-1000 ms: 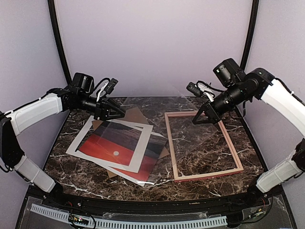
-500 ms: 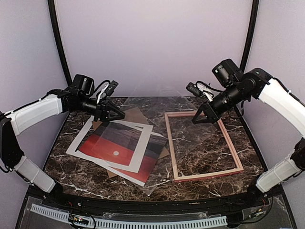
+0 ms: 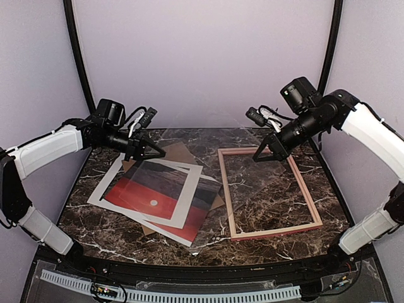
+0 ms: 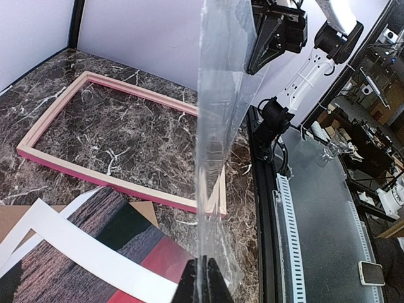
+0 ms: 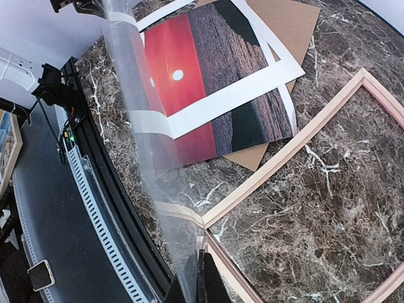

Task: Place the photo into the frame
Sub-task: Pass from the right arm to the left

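Note:
The pink wooden frame (image 3: 228,196) lies flat on the right of the marble table, with no pane in it; it also shows in the left wrist view (image 4: 95,165) and the right wrist view (image 5: 297,142). The photo (image 3: 142,194), a red sunset with a white sun, lies face up on the left, with white border sheets overlapping at an angle (image 5: 208,63). My left gripper (image 3: 158,151) and right gripper (image 3: 257,158) are each shut on an edge of a clear pane (image 3: 211,218). They hold it above the table between the photo and the frame. It stands edge-on in both wrist views (image 4: 218,95) (image 5: 136,107).
A brown cardboard backing board (image 3: 182,151) lies under the photo and also shows in the right wrist view (image 5: 287,22). A black rail (image 3: 202,268) runs along the table's near edge. Purple walls close the back and both sides.
The left gripper has closed on the clear pane, and the right gripper is still shut on it. The right gripper has barely moved, and the pane's hanging lower corner has shifted a little toward the near edge.

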You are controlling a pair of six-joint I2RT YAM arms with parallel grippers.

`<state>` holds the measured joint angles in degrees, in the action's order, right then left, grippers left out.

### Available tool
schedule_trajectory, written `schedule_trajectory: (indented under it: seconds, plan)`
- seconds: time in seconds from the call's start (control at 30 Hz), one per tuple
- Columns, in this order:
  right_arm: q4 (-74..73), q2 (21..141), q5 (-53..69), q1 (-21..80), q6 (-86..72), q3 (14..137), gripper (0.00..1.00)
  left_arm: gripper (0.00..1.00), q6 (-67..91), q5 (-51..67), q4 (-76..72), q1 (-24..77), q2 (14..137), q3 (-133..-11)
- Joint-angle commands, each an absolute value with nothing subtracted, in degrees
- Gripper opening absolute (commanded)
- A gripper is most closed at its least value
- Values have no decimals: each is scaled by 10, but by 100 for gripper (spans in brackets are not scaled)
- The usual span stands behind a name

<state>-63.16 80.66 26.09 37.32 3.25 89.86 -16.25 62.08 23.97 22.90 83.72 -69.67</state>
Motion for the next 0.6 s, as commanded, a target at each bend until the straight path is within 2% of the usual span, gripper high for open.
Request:
schedule_trajectory:
  seconds: [0.0, 0.17, 0.27, 0.33, 0.37, 0.43, 0.57]
  plan:
    - [-600, 810, 255, 357, 15, 920, 10, 0, -139, 615, 237, 232, 821, -696]
    - [-582, 801, 224, 322, -28, 915, 41, 0, -42, 581, 192, 232, 792, -685]
    - [-561, 791, 205, 286, -62, 894, 51, 0, 26, 558, 160, 232, 777, -674]
    - [-544, 782, 192, 253, -87, 872, 70, 0, 108, 542, 130, 232, 765, -661]
    - [-534, 777, 186, 234, -101, 859, 75, 0, 129, 538, 119, 232, 756, -657]
    - [-519, 770, 153, 196, -125, 832, 79, 0, 186, 527, 85, 232, 738, -640]
    - [-505, 776, 28, 137, -154, 779, 81, 0, 257, 487, 49, 232, 701, -629]
